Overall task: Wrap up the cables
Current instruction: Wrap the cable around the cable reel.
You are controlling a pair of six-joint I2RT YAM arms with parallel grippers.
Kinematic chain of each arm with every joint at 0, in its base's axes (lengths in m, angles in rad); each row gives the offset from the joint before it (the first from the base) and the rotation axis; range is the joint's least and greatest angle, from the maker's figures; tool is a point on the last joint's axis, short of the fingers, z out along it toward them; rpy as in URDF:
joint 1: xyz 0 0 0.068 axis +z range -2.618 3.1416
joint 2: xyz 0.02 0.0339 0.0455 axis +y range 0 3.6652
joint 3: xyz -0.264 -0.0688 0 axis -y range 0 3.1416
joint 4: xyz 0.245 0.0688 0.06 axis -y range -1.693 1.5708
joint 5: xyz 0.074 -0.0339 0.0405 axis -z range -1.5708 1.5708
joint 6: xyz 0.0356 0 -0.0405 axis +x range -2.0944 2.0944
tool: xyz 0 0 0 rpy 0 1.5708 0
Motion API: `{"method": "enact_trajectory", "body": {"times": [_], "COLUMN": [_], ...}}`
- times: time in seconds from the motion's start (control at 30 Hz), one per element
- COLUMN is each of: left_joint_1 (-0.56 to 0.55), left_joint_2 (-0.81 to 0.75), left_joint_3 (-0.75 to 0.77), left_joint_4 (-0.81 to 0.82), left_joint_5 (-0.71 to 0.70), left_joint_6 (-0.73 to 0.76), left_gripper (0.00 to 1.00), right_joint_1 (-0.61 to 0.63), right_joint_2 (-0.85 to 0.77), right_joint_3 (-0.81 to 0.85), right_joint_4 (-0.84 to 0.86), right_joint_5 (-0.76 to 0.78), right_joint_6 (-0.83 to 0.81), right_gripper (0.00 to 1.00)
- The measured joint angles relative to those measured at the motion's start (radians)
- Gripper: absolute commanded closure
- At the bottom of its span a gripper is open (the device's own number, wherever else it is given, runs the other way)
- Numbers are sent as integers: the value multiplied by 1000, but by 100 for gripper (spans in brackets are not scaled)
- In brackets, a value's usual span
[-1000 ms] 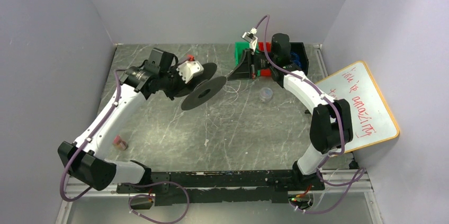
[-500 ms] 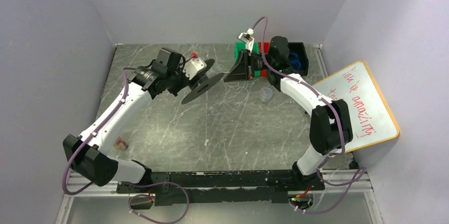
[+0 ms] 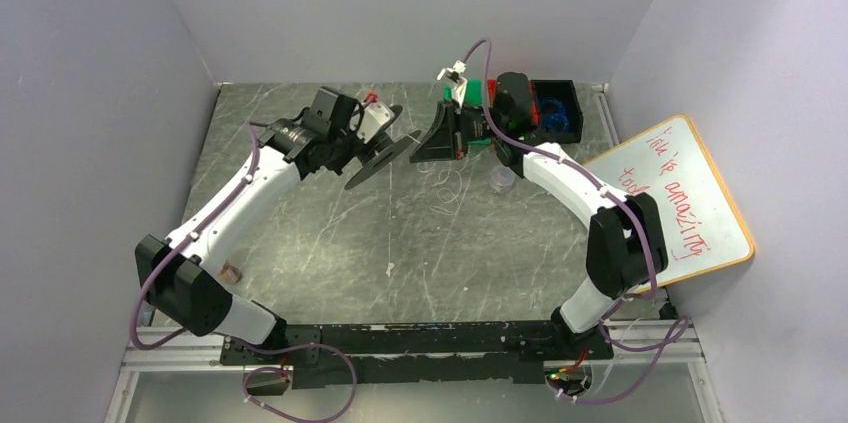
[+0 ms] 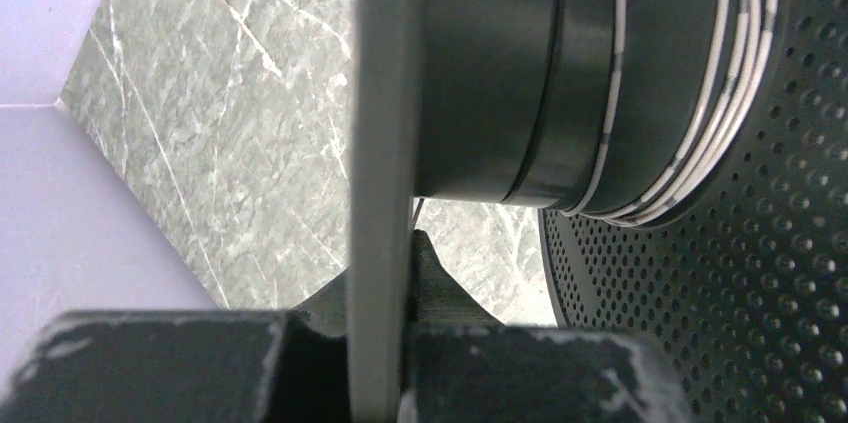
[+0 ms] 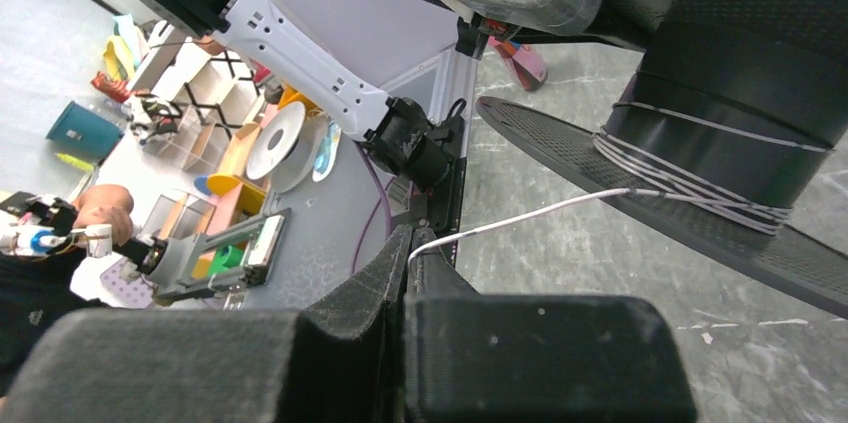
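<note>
Tabletop (image 3: 330, 243) grey marble, walls (image 3: 400, 13) lilac; left pincer (image 4: 385, 283) clamps spool (image 4: 500, 73), right pincer (image 5: 405, 263) pinches cable (image 5: 520, 218).

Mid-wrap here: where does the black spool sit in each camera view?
Top external: black spool centre-left at the back, at the left arm's tip.
Left wrist: fills the upper right, perforated flange at right.
Right wrist: upper right.
Shared landmark: the whitish cable wound on its hub; loose loops on the table in the top view.
</note>
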Motion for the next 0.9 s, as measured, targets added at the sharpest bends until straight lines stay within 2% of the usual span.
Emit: {"method": "enact_trajectory", "body": {"times": [0.5,0.9], "left_joint_1": [-13,68], "left_joint_2": [109,179], "left_joint_3": [85,148], "left_joint_4": [-60,-240], "left_joint_5": [-78,59], "left_joint_6": [-124,-238], "left_gripper": [98,98], "right_joint_1": [138,251], "right_joint_2": [42,126], "right_joint_3": [153,243], "right_joint_4": [-426,-604], "right_joint_5": [236,383], "right_joint_6": [-374,-600], "right_gripper": [99,97]}}
